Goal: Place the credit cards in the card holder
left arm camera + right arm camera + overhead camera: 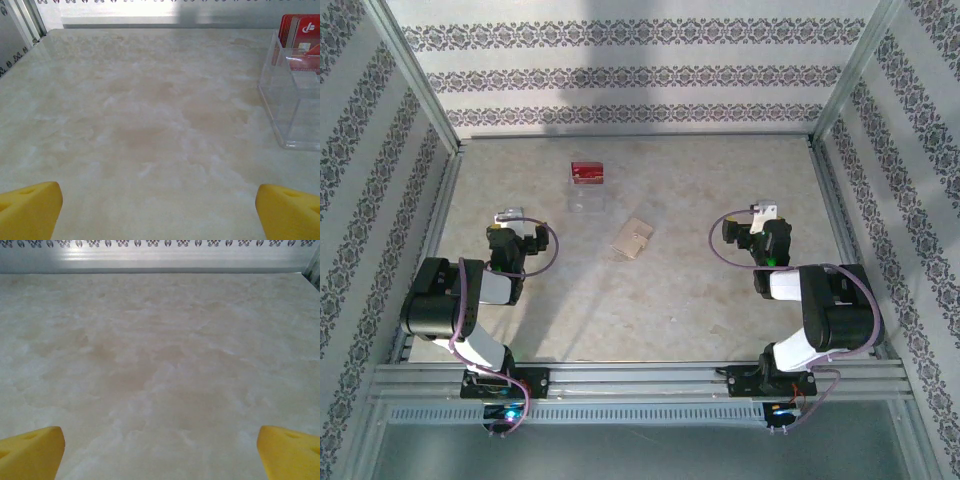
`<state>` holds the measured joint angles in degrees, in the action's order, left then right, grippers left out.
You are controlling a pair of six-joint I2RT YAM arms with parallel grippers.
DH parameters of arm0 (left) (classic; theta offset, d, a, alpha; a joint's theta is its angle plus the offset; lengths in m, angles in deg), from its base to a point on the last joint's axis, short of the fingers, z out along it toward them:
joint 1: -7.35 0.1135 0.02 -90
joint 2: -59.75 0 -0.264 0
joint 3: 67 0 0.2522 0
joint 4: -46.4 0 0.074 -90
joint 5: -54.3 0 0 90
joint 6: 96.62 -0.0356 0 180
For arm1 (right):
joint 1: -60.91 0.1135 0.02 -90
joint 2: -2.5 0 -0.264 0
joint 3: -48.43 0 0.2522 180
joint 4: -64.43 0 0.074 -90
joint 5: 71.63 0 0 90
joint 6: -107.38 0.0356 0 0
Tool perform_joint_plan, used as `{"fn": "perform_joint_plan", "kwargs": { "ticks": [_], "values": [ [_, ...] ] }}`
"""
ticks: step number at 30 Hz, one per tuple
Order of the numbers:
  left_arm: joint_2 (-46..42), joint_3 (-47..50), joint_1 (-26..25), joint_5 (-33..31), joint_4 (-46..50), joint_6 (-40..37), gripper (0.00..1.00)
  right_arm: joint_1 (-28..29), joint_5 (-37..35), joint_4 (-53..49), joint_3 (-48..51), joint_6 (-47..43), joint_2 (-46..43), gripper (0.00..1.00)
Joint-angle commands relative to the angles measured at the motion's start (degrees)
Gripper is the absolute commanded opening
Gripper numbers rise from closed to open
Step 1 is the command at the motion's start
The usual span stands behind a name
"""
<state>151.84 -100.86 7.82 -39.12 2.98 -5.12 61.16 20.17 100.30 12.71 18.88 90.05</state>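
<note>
Both of your claws start wide apart and empty: the left gripper [159, 212] shows its yellow fingertips [30, 210] at the two bottom corners of its wrist view with nothing but tabletop between them, and the right gripper [160, 452] looks the same over bare stone. That reads as a ready pose, with the arms drawn in near their bases and the work not yet begun. The small flat red credit cards [587, 172] stand on edge at the far middle of the table, at the far end of a clear plastic box [292, 100]. From these views you cannot tell whether they sit inside its back slot or just behind it. Standing upright, they likely offer you a top edge to pinch, which is easier than peeling a flat card off the surface. The small tan folding card holder [632, 238] lies nearer to you and a little right of the box, between the two arms and well apart from both claws. It appears to lie flat, but whether it is open or snapped shut is too small to tell. Your left arm is nearer the cards and the wallet sits within reach of either arm, so one claw will probably have to steady it. The table [700, 300] is a smooth, pale, marble-patterned top with a slight sheen, so a light wallet may slide when pushed. Walls [620, 70] papered in grey floral bands close in three sides, and an aluminium frame [640, 375] runs along the near edge.
</note>
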Motion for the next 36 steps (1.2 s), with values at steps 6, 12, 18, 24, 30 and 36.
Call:
{"fn": "perform_joint_plan", "kwargs": {
  "ticks": [6, 12, 18, 24, 30, 36],
  "values": [
    [-0.7, -1.0, -0.4, 0.8, 0.5, -0.2, 0.99, 0.1, -0.7, 2.1, -0.2, -0.2, -0.7, 0.98],
    [-0.8, -1.1, -0.4, 1.5, 0.7, -0.4, 0.99, 0.1, -0.7, 2.1, -0.2, -0.2, -0.7, 0.98],
    [-0.8, -1.2, -0.4, 1.7, 1.0, -0.5, 0.99, 0.1, -0.7, 2.1, -0.2, -0.2, -0.7, 0.98],
    [-0.7, -1.6, -0.4, 2.2, 1.6, -0.8, 0.99, 0.1, -0.7, 2.1, -0.2, -0.3, -0.8, 0.98],
    [-0.8, -1.6, -0.4, 2.3, 1.7, -0.8, 1.00, 0.1, -0.7, 2.0, -0.2, -0.2, -0.7, 0.98],
    [-0.8, -1.6, -0.4, 2.3, 1.7, -0.8, 0.99, 0.1, -0.7, 2.1, -0.2, -0.2, -0.8, 0.98]
  ]
}}
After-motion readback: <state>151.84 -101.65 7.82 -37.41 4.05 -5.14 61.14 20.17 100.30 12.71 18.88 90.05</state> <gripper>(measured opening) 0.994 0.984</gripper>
